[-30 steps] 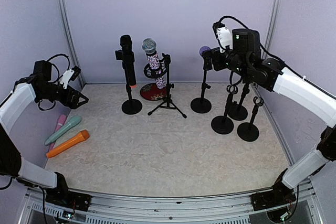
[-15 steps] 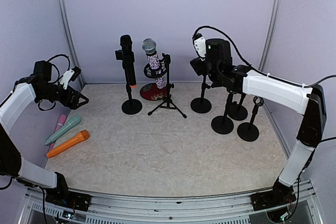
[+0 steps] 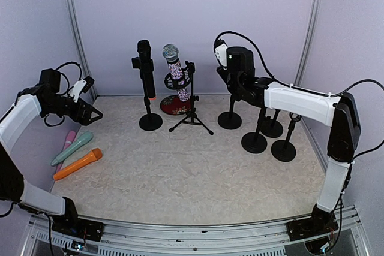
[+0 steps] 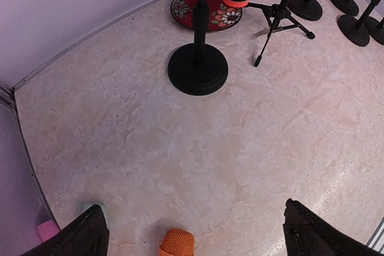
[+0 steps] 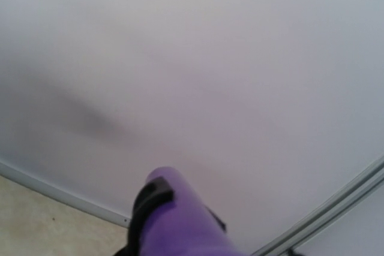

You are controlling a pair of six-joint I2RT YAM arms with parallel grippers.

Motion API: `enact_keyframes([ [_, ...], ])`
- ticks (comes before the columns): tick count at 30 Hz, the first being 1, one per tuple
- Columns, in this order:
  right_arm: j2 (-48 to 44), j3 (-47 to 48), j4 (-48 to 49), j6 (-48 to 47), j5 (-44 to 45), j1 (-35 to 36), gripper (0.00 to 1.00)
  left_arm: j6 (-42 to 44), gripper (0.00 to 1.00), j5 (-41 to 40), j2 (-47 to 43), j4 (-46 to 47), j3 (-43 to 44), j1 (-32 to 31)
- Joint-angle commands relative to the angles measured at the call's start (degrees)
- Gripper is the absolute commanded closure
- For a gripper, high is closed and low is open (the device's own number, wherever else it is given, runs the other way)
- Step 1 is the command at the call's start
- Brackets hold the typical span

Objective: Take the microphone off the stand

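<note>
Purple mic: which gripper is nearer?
Right. The right gripper is right at the purple mic, at the back right; the left gripper hovers far off on the left side.

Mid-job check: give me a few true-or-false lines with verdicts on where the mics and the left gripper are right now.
1. The left gripper is open and empty. True.
2. The orange microphone sits in a stand. False: it lies on the table beside the teal microphone.
3. The right wrist view shows a purple microphone. True.
4. The glitter microphone lies flat on the red plate. False: it stands upright in the tripod stand.
</note>
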Motion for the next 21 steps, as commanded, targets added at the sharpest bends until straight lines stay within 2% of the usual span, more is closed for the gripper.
enact_keyframes([
  [1,0.4,2.1,0.8,1.1,0.4,-0.2,0.40,-0.1,0.01,0.6,-1.2,-0.8,1.6,-1.0],
  [10,-2.7,1.6,-2.2,5.4,-2.5,-0.1,0.75,-0.4,0.01,1.5,-2.2,-0.3,1.6,-2.2],
  [18,-6.3,0.6,-4.5,8.3,-5.9,1.5,0.93,-0.7,0.01,1.0,-2.4,-0.5,1.9,-3.3],
  [21,-8.2,-0.7,-4.5,8.9,-6.9,2.3,0.97,-0.7,0.01,1.1,-2.7,-0.4,1.9,-3.5],
])
